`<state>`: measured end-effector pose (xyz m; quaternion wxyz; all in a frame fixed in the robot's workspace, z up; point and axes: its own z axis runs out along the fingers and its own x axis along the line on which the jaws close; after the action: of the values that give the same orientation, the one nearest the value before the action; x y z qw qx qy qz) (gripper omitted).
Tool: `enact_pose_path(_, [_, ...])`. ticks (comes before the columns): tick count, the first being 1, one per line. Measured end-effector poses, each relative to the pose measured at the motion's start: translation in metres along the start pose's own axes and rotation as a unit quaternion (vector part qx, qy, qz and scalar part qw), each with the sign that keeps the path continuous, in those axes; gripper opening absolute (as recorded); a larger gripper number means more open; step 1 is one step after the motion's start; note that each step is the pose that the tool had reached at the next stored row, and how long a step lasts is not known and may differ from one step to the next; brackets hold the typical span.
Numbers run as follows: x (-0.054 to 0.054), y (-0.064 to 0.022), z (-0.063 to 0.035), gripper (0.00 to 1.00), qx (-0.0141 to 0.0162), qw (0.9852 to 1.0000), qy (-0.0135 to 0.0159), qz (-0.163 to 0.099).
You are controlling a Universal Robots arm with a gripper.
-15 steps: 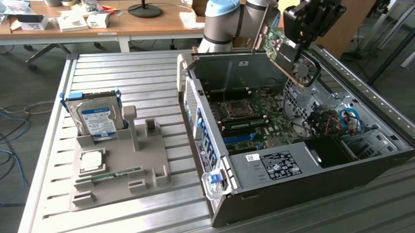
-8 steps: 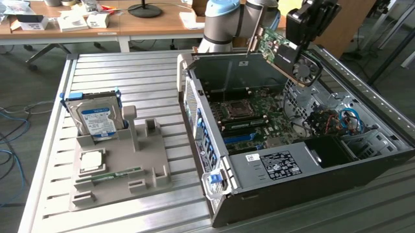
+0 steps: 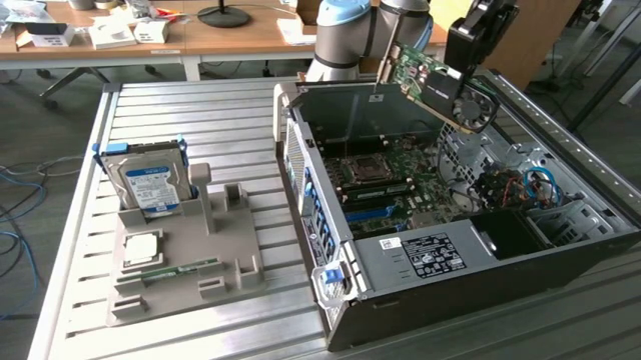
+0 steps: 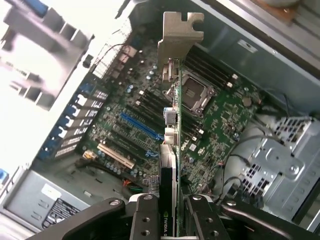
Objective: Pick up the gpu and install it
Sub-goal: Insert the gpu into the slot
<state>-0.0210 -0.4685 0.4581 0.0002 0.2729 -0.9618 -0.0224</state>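
Dark gpu point(image 3: 448, 88), clamped in the tool point(image 4: 171, 212), hangs clear above the open case point(image 3: 365, 112).

Dark gpu point(image 3: 449, 84) — tilted, aloft.

Silver-grey arm point(image 3: 335, 64) here, pale blue cap point(image 3: 346, 13) on its joint. The gripper point(image 4: 169, 212) is matte black, round screws point(image 4: 116, 202) dotting both fingers point(image 4: 205, 220).

1. We see the gripper point(image 3: 458, 73) clamping the gpu point(image 3: 470, 105), tilted above the open computer case point(image 3: 451, 315).
2. We see a hard drive point(image 3: 148, 184) upright in a grey holder point(image 3: 230, 259), at the exterior view's left.
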Motion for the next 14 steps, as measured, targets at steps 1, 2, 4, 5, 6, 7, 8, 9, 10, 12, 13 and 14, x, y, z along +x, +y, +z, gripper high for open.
enact_pose_path(1, [0.0,0.0,0.0002,0.26,-0.0001,1.0,0.0004,-0.009])
enact_pose_path(2, [0.0,0.0,0.0004,0.26,-0.0002,0.9998,0.0008,-0.018])
enact_pose_path(4, [0.0,0.0,0.0009,0.26,-0.0004,0.9993,0.0016,-0.037])
enact_pose_path(5, [0.0,0.0,0.0012,0.26,-0.0005,0.999,0.002,-0.046])
enact_pose_path(6, [0.0,-0.0001,0.0014,0.26,-0.0006,0.9985,0.0024,-0.055])
enact_pose_path(7, [0.0,-0.0001,0.0017,0.26,-0.0007,0.998,0.0028,-0.064])
enact_pose_path(8, [0.0,-0.0001,0.002,0.26,-0.0008,0.9974,0.0032,-0.073])
enact_pose_path(9, [0.0001,-0.0001,0.0023,0.26,-0.001,0.9967,0.0035,-0.082])
enact_pose_path(10, [0.0,-0.0001,0.0025,0.26,-0.001,0.9959,0.0039,-0.09])
enact_pose_path(12, [0.0,-0.0001,0.0032,0.26,-0.0013,0.994,0.0047,-0.109])
enact_pose_path(13, [0.0001,-0.0001,0.0034,0.26,-0.0014,0.993,0.0051,-0.118])
enact_pose_path(14, [0.0,-0.0002,0.0037,0.26,-0.0015,0.9919,0.0055,-0.127])
